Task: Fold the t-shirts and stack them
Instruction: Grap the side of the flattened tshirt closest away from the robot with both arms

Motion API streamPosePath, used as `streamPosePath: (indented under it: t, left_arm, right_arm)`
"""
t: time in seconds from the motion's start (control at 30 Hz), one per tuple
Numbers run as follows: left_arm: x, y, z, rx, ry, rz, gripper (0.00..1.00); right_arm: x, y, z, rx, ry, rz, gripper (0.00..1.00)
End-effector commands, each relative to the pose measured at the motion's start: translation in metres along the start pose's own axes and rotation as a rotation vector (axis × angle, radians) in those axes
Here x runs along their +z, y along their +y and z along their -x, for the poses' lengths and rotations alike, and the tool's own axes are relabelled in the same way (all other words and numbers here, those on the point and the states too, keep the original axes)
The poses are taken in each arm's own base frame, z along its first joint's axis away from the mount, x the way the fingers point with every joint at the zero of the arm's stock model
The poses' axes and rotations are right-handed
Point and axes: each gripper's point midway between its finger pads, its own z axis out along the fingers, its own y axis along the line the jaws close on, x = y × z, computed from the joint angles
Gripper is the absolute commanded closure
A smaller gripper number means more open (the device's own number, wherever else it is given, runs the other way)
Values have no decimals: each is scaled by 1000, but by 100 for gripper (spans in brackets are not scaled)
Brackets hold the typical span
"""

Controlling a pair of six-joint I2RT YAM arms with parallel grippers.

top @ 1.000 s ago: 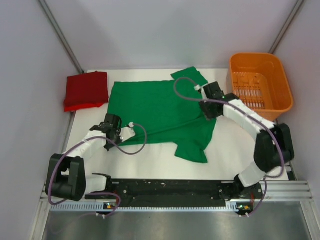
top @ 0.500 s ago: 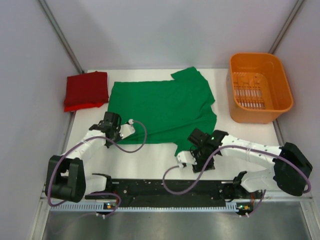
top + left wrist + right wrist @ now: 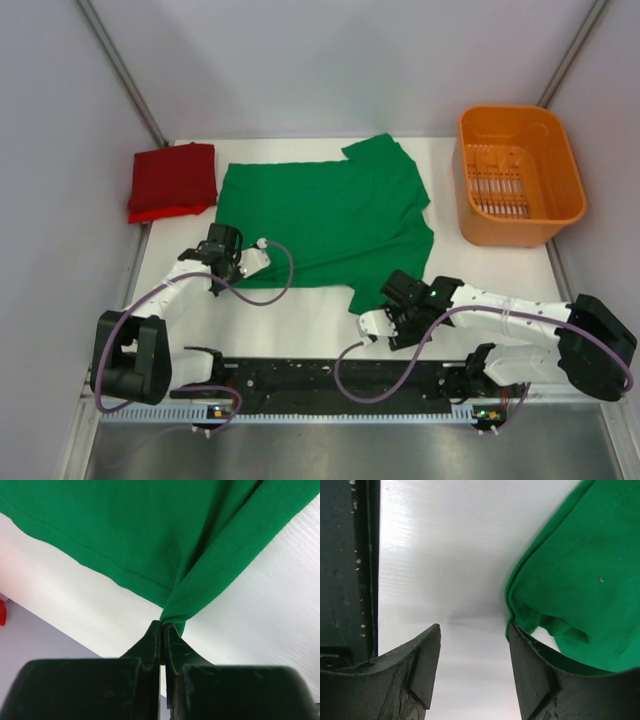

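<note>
Two t-shirts lie on the white table [image 3: 300, 318]. At the far left corner sits the dark red t-shirt [image 3: 172, 180], folded into a compact block with a brighter red edge showing along its near side. Just to its right the green t-shirt [image 3: 325, 215] is spread flat and sideways: hem toward the red one, one sleeve pointing to the far edge, the other toward me, neck end facing the orange basket [image 3: 520, 232] on the far right. It is plain bright green, and my left wrist view shows a stitched hem line and a small gathered fold.

A second ago my right arm [image 3: 520, 320] was stretched over the shirt's right side, wrist close to the basket. Since then it has swung back to the near sleeve, where it already was half a second ago. The cloth's outline, the red block and my left arm [image 3: 165, 295] look unchanged.

My left arm reaches from its base up and to the right, and my left fingers [image 3: 152, 641] are pressed together, pinching a small peak of green cloth at the near left hem corner. My right arm lies low along the near edge, elbow far out to the right, forearm running leftward. My right fingers [image 3: 426, 665] stand apart above bare table, gripping nothing, with the near sleeve's rolled edge right against one of them.
</note>
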Motion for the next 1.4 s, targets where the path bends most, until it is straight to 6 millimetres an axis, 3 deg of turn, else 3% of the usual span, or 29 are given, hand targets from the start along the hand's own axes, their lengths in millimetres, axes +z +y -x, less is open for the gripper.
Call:
streamPosePath:
  t: [0.0, 0.07, 0.13, 0.2, 0.3, 0.53, 0.7, 0.77, 0.8, 0.83, 0.93, 1.07, 1.2, 1.37]
  left_arm:
    - [-6, 12, 10, -10, -34, 34, 100]
    - [-7, 14, 10, -9, -33, 38, 100]
    - [-7, 15, 11, -9, -32, 39, 100]
    - [-7, 16, 11, -9, -33, 42, 100]
    - [-8, 15, 9, -10, -28, 38, 100]
    - [-8, 10, 4, -8, -16, 34, 100]
    - [-9, 7, 1, -8, -4, 28, 100]
    - [-9, 8, -1, -5, 2, 33, 100]
    - [-9, 8, 0, -5, 0, 35, 100]
    - [-10, 9, 0, -7, -1, 36, 100]
    - [-13, 10, 3, -13, -10, 31, 100]
    - [-20, 8, 5, -20, -17, 7, 100]
    - [-36, -9, 7, -15, -18, -77, 100]
    - [-47, -34, -1, 14, 14, -160, 100]
  right_arm:
    - [-44, -12, 30, -35, -118, -70, 44]
    - [-59, -13, 40, -60, -175, -88, 43]
    - [-61, -16, 44, -95, -199, -110, 40]
    - [-52, -23, 39, -103, -169, -134, 38]
    - [-31, -17, 25, -93, -85, -73, 37]
    - [16, -18, 15, -29, -29, -36, 37]
    - [29, -14, -5, 40, 84, -23, 43]
    - [25, -17, -13, 47, 121, -48, 57]
    - [23, -16, -14, 54, 130, -50, 72]
    - [20, -16, -15, 60, 133, -57, 80]
    - [9, -11, -21, 92, 147, -69, 100]
    - [-16, 2, -29, 139, 157, -68, 100]
    - [-50, 20, -28, 169, 107, -55, 100]
    - [-97, 23, -21, 173, 31, -108, 100]
